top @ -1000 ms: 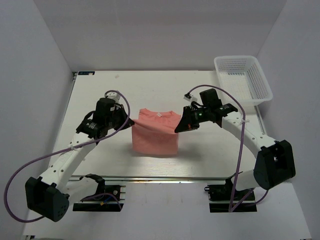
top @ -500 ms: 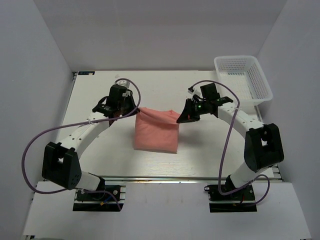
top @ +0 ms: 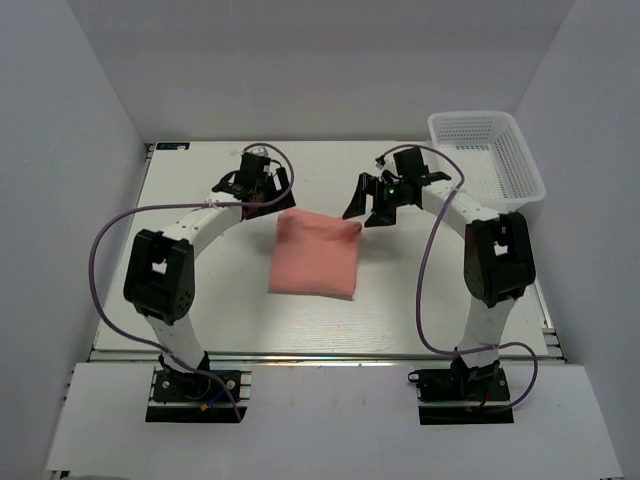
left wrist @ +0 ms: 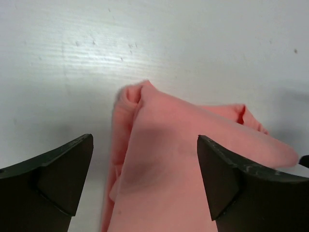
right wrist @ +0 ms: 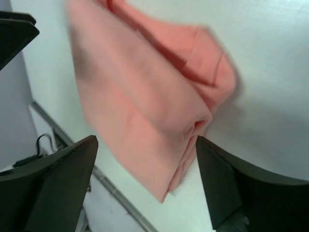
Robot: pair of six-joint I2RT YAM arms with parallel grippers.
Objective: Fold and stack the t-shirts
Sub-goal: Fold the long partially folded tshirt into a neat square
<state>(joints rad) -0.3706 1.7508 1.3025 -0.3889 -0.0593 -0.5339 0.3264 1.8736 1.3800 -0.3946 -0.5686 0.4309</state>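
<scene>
Table (top: 190,300): white, bearing one salmon-pink t-shirt (top: 313,256), folded and now lying flat at centre frame, no longer stretched taut between the arms. Left gripper (left wrist: 144,140) and right gripper (right wrist: 146,140): fingers spread wide, cloth released, each drawn back beside the shirt's upper corners.

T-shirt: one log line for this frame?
t-shirt folded, on table | left gripper open, at far-left corner | right gripper open, at far-right corner
</scene>
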